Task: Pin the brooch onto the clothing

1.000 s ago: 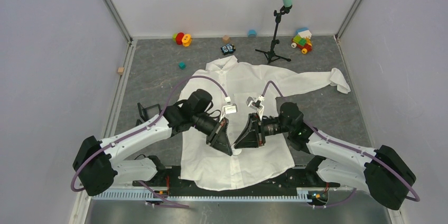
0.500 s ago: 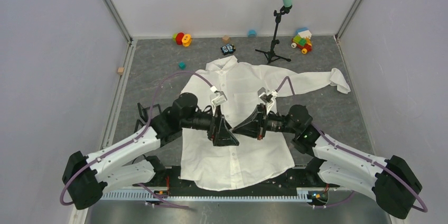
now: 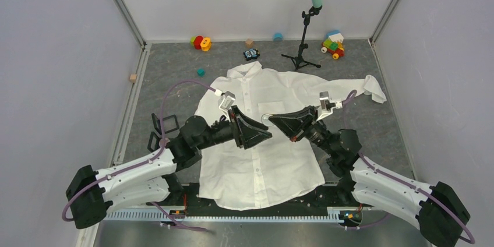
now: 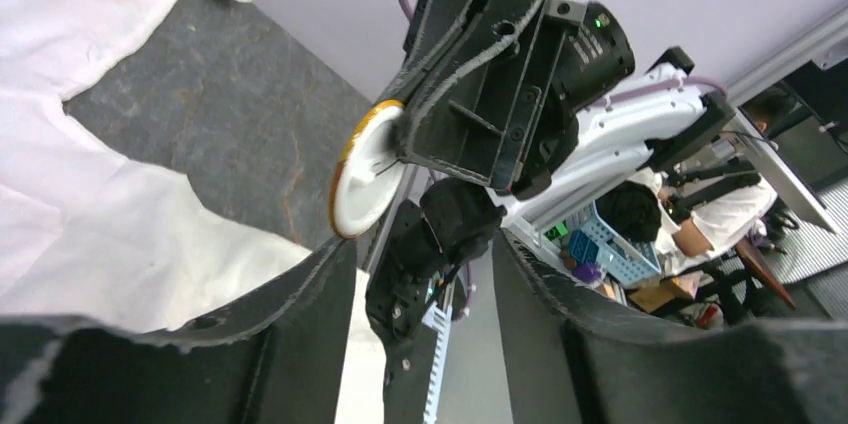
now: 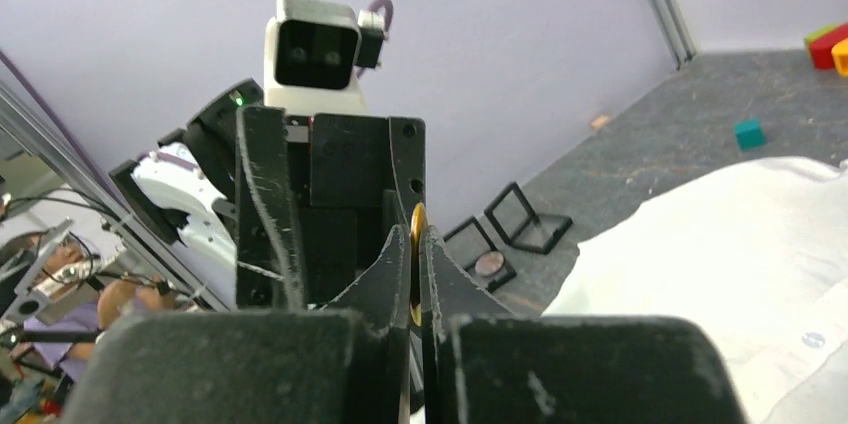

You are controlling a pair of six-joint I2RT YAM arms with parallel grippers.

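Observation:
The clothing (image 3: 262, 168) is a white button-up shirt lying flat on the grey floor, also seen in the left wrist view (image 4: 100, 224) and the right wrist view (image 5: 720, 254). The brooch (image 4: 365, 169) is a round white disc with a gold rim. My right gripper (image 3: 274, 120) (image 5: 416, 264) is shut on it, and only its gold edge (image 5: 416, 234) shows between those fingers. My left gripper (image 3: 265, 133) (image 4: 425, 274) faces it tip to tip above the shirt's chest, open, with nothing between its fingers.
Small black square frames (image 3: 166, 123) (image 5: 520, 224) lie left of the shirt. At the back stand a microphone stand (image 3: 303, 55), a black toy car (image 3: 251, 55), ring toys (image 3: 201, 42), a block truck (image 3: 333, 44) and loose cubes (image 3: 200, 72).
Both grippers have lifted off the shirt's middle and swung up, so their tips now face each other. The left jaws have opened. The right jaws have closed.

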